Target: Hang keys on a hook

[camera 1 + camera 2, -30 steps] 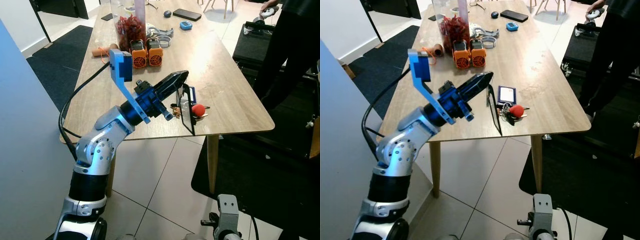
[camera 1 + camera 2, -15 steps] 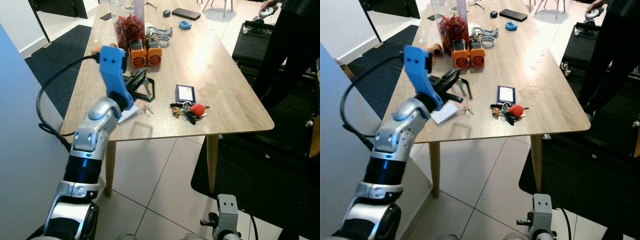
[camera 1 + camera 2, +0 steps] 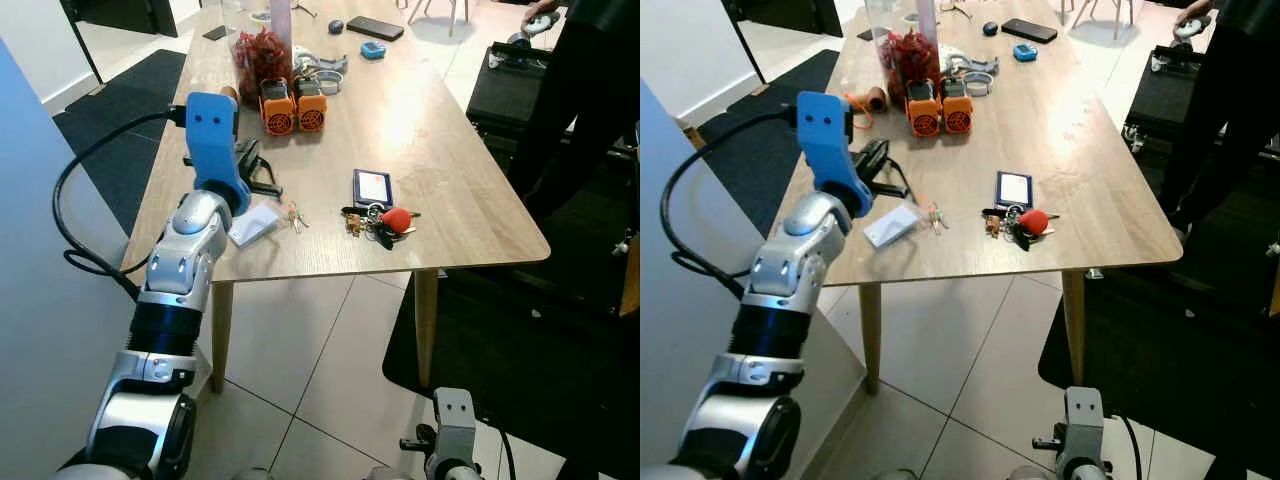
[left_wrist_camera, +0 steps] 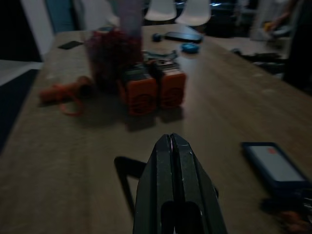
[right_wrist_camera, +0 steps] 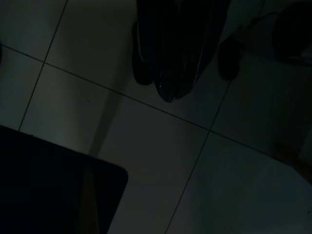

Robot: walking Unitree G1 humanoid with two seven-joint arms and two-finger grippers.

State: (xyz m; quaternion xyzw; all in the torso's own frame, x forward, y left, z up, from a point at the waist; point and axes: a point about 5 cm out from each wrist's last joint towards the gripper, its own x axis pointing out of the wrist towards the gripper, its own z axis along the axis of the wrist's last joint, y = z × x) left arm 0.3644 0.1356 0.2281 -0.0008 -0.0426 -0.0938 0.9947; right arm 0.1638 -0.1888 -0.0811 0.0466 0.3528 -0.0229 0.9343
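Indoors: wooden table (image 3: 440, 150) on tiled floor (image 3: 320, 370), dark rug (image 3: 110, 110) beside.

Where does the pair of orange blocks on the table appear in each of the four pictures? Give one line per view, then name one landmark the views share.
Left eye view: the orange blocks stand at upper centre, beside the jar of red bits.
Right eye view: upper centre too, beyond the left gripper.
Left wrist view: straight ahead, past the shut fingers.
Right wrist view: dark floor tiles, no blocks.
Shared landmark: the blue case, also at.
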